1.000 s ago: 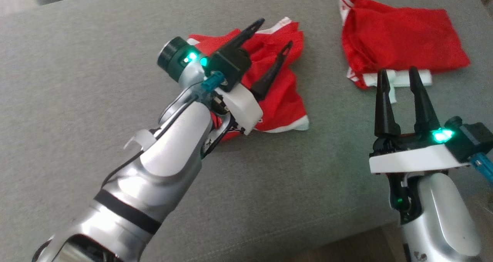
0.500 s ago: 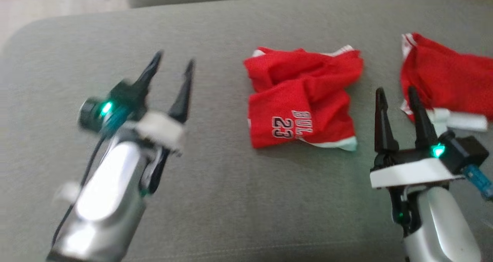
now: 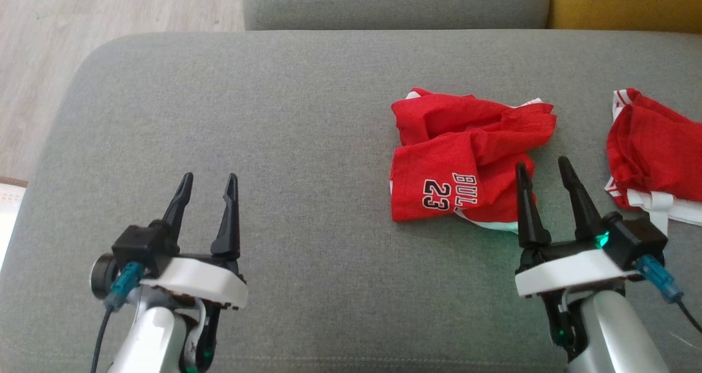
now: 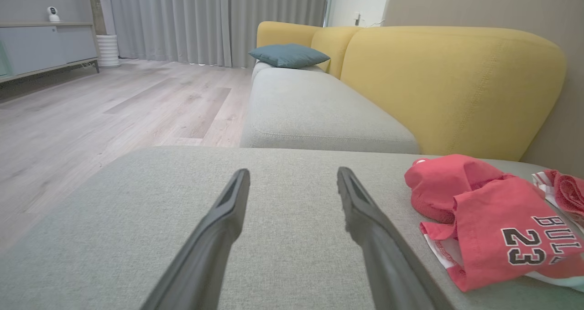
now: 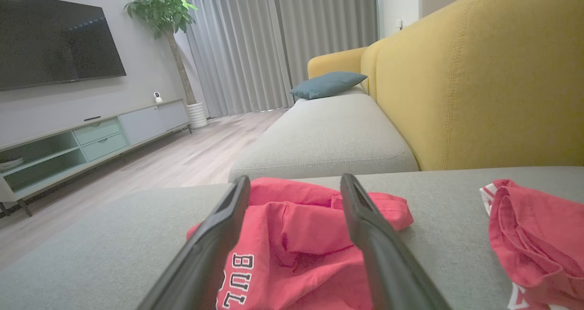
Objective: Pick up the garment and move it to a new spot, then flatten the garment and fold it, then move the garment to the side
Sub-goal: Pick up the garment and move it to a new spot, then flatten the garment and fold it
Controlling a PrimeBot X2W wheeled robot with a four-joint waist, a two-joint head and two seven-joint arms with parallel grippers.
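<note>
In the head view, the red garment (image 3: 466,153) lay crumpled on the grey seat (image 3: 274,115), over to the right. The left gripper (image 3: 210,176) hung well away from it, fingers wide apart and empty. The right gripper (image 3: 541,163), also wide and empty, pointed at the garment's near edge. In the left wrist view, the garment sat right of the fingers. In the right wrist view, it lay just past them.
</note>
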